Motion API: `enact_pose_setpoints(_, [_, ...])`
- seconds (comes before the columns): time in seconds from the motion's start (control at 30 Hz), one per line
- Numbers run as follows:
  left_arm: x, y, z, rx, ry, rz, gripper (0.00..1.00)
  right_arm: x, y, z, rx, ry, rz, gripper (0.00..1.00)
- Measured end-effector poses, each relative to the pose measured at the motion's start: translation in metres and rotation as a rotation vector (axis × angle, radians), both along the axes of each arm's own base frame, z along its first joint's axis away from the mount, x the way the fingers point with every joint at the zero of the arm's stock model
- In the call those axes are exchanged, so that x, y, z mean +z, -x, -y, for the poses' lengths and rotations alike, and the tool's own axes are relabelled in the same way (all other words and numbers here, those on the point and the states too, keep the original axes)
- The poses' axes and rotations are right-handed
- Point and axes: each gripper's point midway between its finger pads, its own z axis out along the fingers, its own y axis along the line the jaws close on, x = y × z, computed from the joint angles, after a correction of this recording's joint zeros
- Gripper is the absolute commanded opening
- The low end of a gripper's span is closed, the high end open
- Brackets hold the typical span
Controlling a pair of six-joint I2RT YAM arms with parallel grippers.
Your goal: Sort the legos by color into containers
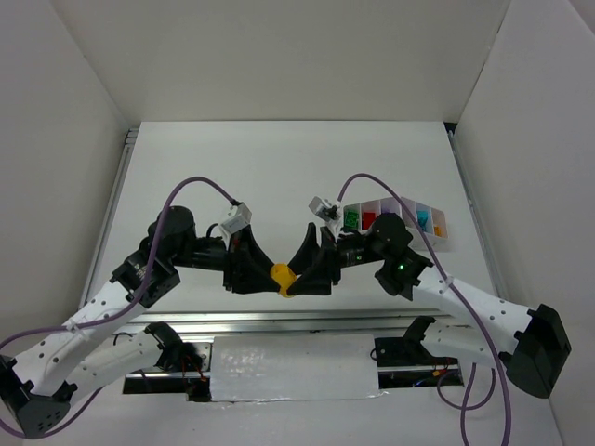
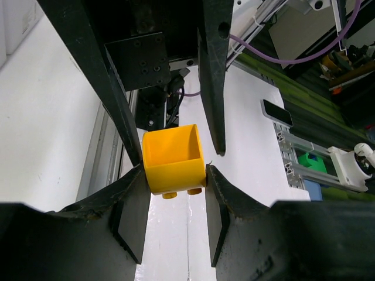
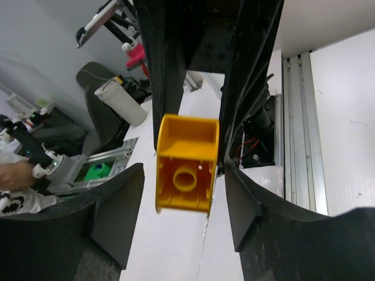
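A yellow lego (image 1: pixel 282 277) hangs above the table's near middle, where my two grippers meet tip to tip. My left gripper (image 2: pixel 175 171) is shut on it, and the brick (image 2: pixel 174 159) is pinched by its sides with a smooth side facing the camera. My right gripper (image 3: pixel 184 171) is open around the same brick (image 3: pixel 186 170), with a clear gap on the left side and a narrow one on the right. The hollow underside faces the right wrist camera. The containers (image 1: pixel 447 244) lie at the right, holding green (image 1: pixel 352 219), red (image 1: pixel 368 221), teal (image 1: pixel 423 220) and orange (image 1: pixel 437 228) legos.
White walls enclose the table on three sides. A metal rail (image 1: pixel 279 321) runs along the near edge, with a white sheet (image 1: pixel 293 367) below it. Purple cables (image 1: pixel 200 183) arch over both arms.
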Motion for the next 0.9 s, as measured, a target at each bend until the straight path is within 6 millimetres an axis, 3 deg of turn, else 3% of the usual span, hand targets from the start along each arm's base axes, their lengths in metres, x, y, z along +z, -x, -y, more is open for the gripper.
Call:
enact_pose_setpoints(0.03, [0.000,0.000,0.000,-0.001,0.001,0.001,0.00,0.001,-0.001,-0.004,-0.003,0.004,0.005,0.61])
enact_pose_setpoints(0.1, [0.001,0.001,0.000,-0.006,0.003,0.002,0.00,0.003,-0.002,-0.008,-0.007,0.006,0.017,0.39])
enact_pose_setpoints(0.13, [0.002,0.001,0.000,-0.005,0.005,0.005,0.00,0.001,-0.003,-0.009,-0.008,0.013,0.016,0.24])
enact_pose_setpoints(0.17, [0.000,0.000,-0.001,0.009,-0.001,-0.004,0.00,-0.001,-0.004,-0.010,-0.014,0.019,0.014,0.00])
enact_pose_setpoints(0.2, [-0.001,-0.002,-0.003,0.025,-0.007,-0.010,0.00,-0.003,-0.006,-0.010,-0.023,0.029,0.004,0.00])
enact_pose_setpoints(0.27, [-0.004,-0.004,-0.003,0.037,-0.019,-0.015,0.34,-0.007,-0.008,-0.011,-0.031,0.043,0.001,0.00])
enact_pose_setpoints(0.33, [-0.008,-0.010,-0.004,0.076,-0.034,-0.008,0.99,-0.009,-0.013,-0.011,-0.065,0.053,0.021,0.00])
enact_pose_setpoints(0.4, [-0.011,-0.021,-0.005,0.157,-0.067,-0.015,1.00,-0.016,-0.026,-0.009,-0.143,0.079,0.046,0.00])
enact_pose_setpoints(0.5, [-0.011,-0.055,-0.018,0.399,-0.139,-0.023,1.00,-0.032,-0.070,0.014,-0.340,0.153,0.064,0.00])
enact_pose_setpoints(0.63, [-0.003,-0.098,-0.058,0.767,-0.212,-0.030,1.00,-0.058,-0.147,0.078,-0.687,0.288,0.050,0.00])
enact_pose_setpoints(0.73, [-0.008,-0.112,-0.088,0.943,-0.270,-0.020,1.00,-0.073,-0.185,0.125,-0.904,0.429,0.044,0.00])
enact_pose_setpoints(0.8, [-0.020,-0.115,-0.101,1.005,-0.315,-0.021,0.99,-0.070,-0.211,0.155,-1.034,0.503,0.026,0.00])
enact_pose_setpoints(0.9, [-0.048,-0.113,-0.114,1.043,-0.404,-0.043,1.00,-0.048,-0.259,0.205,-1.246,0.584,-0.003,0.00])
